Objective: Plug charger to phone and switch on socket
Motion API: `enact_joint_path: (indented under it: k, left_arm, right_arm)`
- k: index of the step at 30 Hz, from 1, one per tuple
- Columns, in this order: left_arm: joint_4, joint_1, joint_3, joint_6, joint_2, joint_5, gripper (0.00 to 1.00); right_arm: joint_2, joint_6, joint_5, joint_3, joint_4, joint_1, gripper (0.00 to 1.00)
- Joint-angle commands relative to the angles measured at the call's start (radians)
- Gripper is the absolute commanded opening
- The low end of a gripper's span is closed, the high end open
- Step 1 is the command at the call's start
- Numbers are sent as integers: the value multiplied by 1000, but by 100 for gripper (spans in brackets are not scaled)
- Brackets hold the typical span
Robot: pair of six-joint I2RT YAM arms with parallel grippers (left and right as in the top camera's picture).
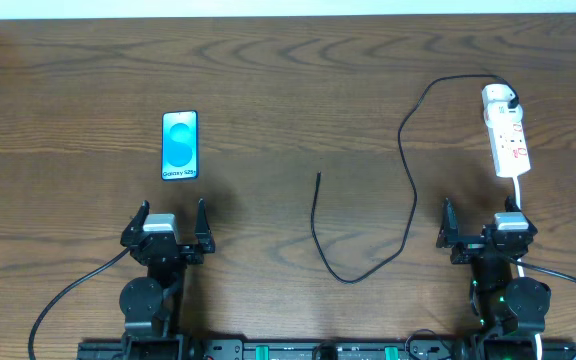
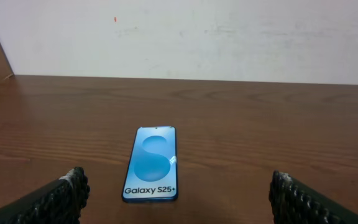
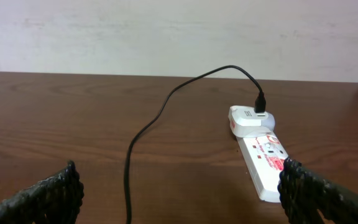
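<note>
Spanning the brown bench [image 1: 288, 70], the charger [image 1: 413, 190] curves from the socket [image 1: 508, 140] at far right to its loose tip mid-bench. The phone [image 1: 180, 146] lies flat just ahead of the left pincer [image 1: 173, 212], the socket ahead of the right pincer [image 1: 480, 210]. Both pincers stand spread apart, empty.

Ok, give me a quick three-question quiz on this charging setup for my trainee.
1. True or false: the charger has its free tip plugged into the phone.
2. The socket lies on the robot's: A left, B right, C centre.
3. Fill in: both pairs of jaws are ___, holding nothing.

Key: 1 false, the tip lies apart from the phone; 2 B; 3 open.
</note>
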Motion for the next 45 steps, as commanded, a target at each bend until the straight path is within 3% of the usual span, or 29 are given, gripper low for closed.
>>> enact_joint_path:
  k: [1, 45]
  left_arm:
    - [-39, -3, -14, 10, -6, 10, 94]
    - [-39, -3, -14, 10, -6, 10, 94]
  right_arm:
    - [2, 14, 19, -1, -5, 4, 99]
    - [2, 13, 19, -1, -5, 4, 99]
